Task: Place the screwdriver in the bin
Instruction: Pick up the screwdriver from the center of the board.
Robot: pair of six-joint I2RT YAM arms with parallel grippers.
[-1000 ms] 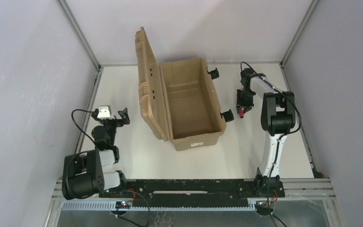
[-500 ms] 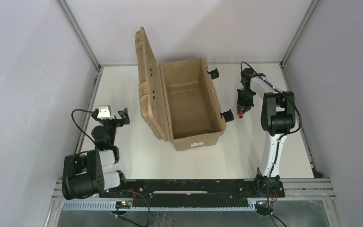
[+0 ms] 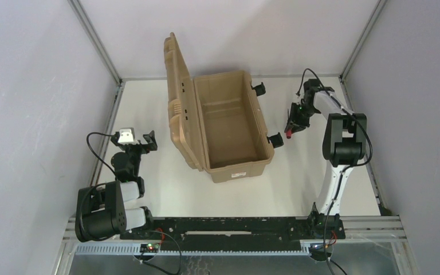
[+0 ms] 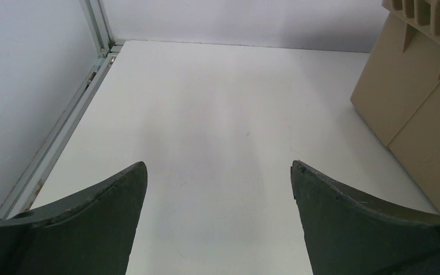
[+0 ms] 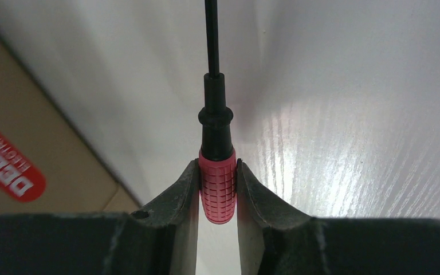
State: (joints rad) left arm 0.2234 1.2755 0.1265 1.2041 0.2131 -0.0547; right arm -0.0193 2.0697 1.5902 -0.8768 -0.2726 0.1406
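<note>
Gripping the screwdriver [image 5: 216, 192], bin [image 3: 238, 172] at 9 o'clock
Right gripper [image 5: 217, 169] is clamped on the handle; clear the rim before releasing.

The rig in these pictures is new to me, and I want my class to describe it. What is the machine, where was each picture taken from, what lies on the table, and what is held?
The machine is a left arm and a right arm, bolted at the near edge of the table. Each ends in a two-finger gripper. The wide picture comes from a fixed camera above and behind the arms. The other two come from cameras on the wrists, so each shows its own fingers. On the white table stands a tan bin with its lid open and nothing visible inside. The left gripper is open and holds nothing. The right gripper is shut on a screwdriver, pinching its red handle, to the right of the bin and not yet in it.
</note>
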